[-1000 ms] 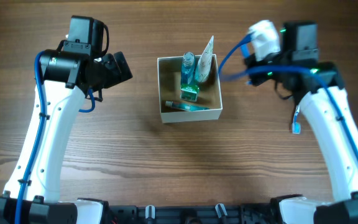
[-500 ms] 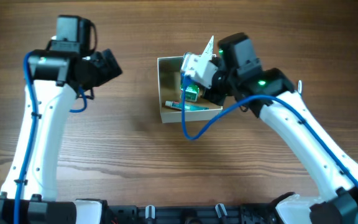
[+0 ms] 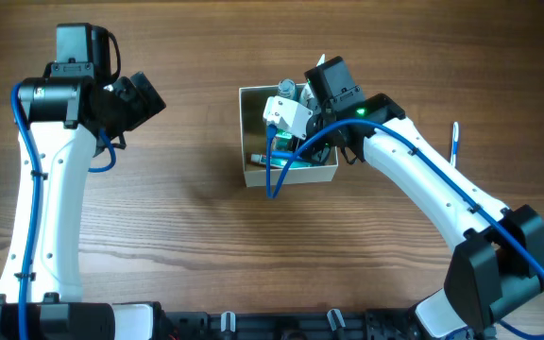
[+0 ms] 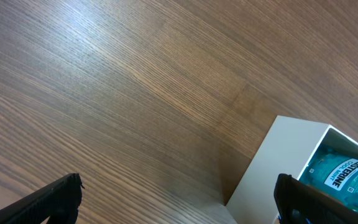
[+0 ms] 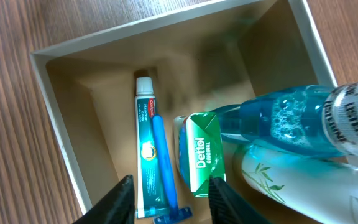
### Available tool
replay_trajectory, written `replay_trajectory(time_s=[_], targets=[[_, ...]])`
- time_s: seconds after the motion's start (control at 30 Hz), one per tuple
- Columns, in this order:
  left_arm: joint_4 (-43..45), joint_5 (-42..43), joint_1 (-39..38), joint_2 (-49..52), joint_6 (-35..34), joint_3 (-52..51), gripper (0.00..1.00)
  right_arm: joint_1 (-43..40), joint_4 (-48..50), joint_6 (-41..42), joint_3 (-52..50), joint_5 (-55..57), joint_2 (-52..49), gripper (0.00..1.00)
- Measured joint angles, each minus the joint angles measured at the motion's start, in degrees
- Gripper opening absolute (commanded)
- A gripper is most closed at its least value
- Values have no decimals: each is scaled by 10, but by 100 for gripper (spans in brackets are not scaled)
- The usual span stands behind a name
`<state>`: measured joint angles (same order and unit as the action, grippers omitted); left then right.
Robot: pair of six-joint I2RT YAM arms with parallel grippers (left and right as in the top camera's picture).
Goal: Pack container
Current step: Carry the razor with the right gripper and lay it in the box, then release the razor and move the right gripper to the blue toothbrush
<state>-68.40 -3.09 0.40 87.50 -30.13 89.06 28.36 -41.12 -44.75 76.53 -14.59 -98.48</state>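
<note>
The container (image 3: 300, 176), a small cream-walled cardboard box, stands at the table's middle. My right gripper (image 3: 286, 132) hangs over it, pointing down inside. In the right wrist view its jaws (image 5: 171, 202) stand open over the box floor (image 5: 98, 124). A blue razor (image 5: 163, 165) lies between them on a teal toothpaste tube (image 5: 144, 149), touching neither finger. Beside these lie a green carton (image 5: 204, 152), a blue mouthwash bottle (image 5: 284, 121) and a white leaf-printed tube (image 5: 291, 180). My left gripper (image 3: 140, 99) is open and empty, to the box's left; its view shows the box corner (image 4: 278, 162).
Bare wood-grain tabletop (image 3: 187, 236) surrounds the box on all sides. The right arm's blue cable (image 3: 274, 175) loops down over the box's front wall. The mouthwash bottle's label (image 4: 344, 177) shows past the box rim in the left wrist view.
The right arm swung from just right of the box to over the container, and its jaws have parted. The left arm drew back to the left.
</note>
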Motion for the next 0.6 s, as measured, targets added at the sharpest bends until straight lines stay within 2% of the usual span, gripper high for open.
replay_trajectory(time_s=[0.07,0.23,0.3,0.43,0.6], targets=[[0,0,0,0,0,0,100,0,1,5,0,0,0,61],[0,0,0,0,0,0,100,0,1,59,0,11,6,66],[0,0,0,0,0,0,100,-1,6,108,0,41,25,72],[0,0,0,0,0,0,100,-22,12,210,-1,135,79,73],[0,0,0,0,0,0,100,-120,-3,347,0,242,136,80]])
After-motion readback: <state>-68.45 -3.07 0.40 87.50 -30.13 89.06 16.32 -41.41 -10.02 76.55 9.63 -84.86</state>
